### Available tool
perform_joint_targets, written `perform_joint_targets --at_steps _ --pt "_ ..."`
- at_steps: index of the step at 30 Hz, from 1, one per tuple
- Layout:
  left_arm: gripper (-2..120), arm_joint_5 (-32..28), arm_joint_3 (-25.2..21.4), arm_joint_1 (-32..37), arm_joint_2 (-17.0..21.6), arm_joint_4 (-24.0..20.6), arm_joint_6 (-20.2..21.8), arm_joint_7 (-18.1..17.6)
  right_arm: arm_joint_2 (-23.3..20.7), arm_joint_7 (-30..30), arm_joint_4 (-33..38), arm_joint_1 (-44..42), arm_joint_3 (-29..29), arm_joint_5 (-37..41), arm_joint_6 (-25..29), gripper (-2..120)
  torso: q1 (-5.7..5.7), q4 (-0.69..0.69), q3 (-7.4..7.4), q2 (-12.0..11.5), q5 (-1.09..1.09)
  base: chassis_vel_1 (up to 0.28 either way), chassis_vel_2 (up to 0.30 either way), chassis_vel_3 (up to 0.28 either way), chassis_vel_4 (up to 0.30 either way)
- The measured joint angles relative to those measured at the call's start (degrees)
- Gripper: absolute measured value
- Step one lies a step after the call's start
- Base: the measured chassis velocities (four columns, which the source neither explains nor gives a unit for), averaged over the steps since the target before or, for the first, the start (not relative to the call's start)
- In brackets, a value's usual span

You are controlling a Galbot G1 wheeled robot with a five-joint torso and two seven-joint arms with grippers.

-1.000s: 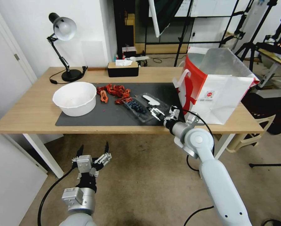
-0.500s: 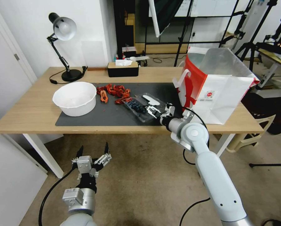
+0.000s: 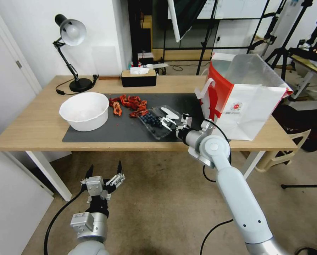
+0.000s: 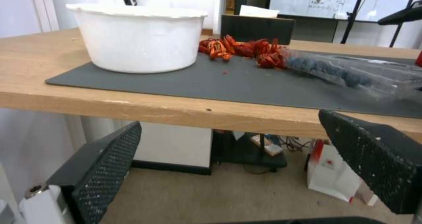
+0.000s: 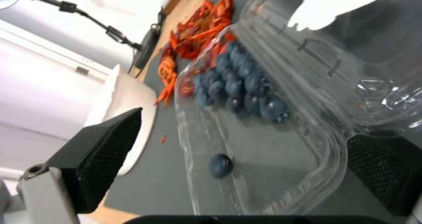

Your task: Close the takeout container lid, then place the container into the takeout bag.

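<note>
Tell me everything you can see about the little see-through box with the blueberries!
The takeout container is a small clear plastic clamshell, hinged, lying on the dark mat near the red peels. Dark blueberries cluster at one end; one sits apart. Its lid, with a white label, is lifted partway, not shut. The right gripper is at its near end with open fingers, one under the lid's edge.

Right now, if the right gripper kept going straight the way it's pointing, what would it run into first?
Most likely the takeout container. The right gripper, jaws open, points across the mat at its near end, and one jaw already sits under the raised lid. Depth is hard to judge, but nothing else shows between them.
</note>
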Motion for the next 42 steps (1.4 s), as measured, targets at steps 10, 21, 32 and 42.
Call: perform_joint_targets --at_steps 10,21,32,42 --pt "100 -0.2 -0.1 -0.1 0.1 0.5 -0.2 -0.1 1.5 0.4 2.2 -1.5 -2.0 -0.9 0.4 100 -0.01 0.00 0.00 0.0 0.00 0.000 0.000 0.000 0.000" --pt "100 -0.3 0.1 -0.2 0.0 1.2 -0.8 -0.3 3.4 0.7 4.3 -2.6 -4.7 -2.9 1.0 100 -0.01 0.00 0.00 0.0 0.00 0.000 0.000 0.000 0.000" --pt "100 -0.2 0.2 -0.1 -0.2 1.7 -0.9 -0.3 4.4 0.8 4.4 -3.0 -6.0 -3.9 1.0 100 -0.01 0.00 0.00 0.0 0.00 0.000 0.000 0.000 0.000" --pt "100 0.1 0.5 -0.2 -0.5 2.3 -1.2 -0.3 4.4 1.5 4.3 -3.8 -6.6 -4.3 0.8 100 -0.01 0.00 0.00 0.0 0.00 0.000 0.000 0.000 0.000"
